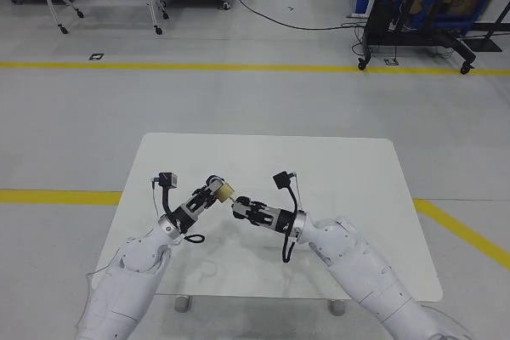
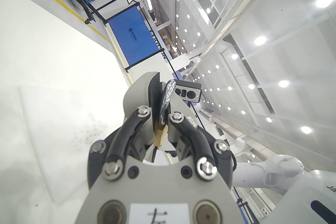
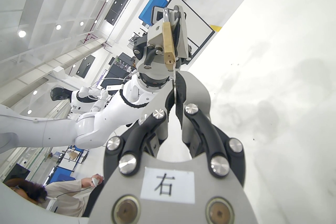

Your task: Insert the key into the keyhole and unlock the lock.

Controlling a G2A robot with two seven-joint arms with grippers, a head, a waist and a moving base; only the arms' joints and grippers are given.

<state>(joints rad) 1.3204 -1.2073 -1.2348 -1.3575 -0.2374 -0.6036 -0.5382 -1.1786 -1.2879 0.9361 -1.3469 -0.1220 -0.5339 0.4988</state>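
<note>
Above the middle of the white table (image 1: 340, 170), my two grippers meet. My left gripper (image 1: 218, 189) is shut on a brass padlock (image 1: 226, 190). In the left wrist view the steel shackle sits between the fingers (image 2: 139, 96), with the brass body sticking out beyond them. My right gripper (image 3: 175, 78) is shut on a small silver key (image 3: 174, 80). The key's tip meets the keyhole end of the padlock (image 3: 168, 43); how deep it sits is hidden. The shackle (image 3: 166, 15) looks closed.
Both arms hang over the table's near half. A black cable loop (image 1: 195, 238) lies by the left forearm. Yellow floor lines and wheeled racks (image 1: 416, 34) stand far beyond the table.
</note>
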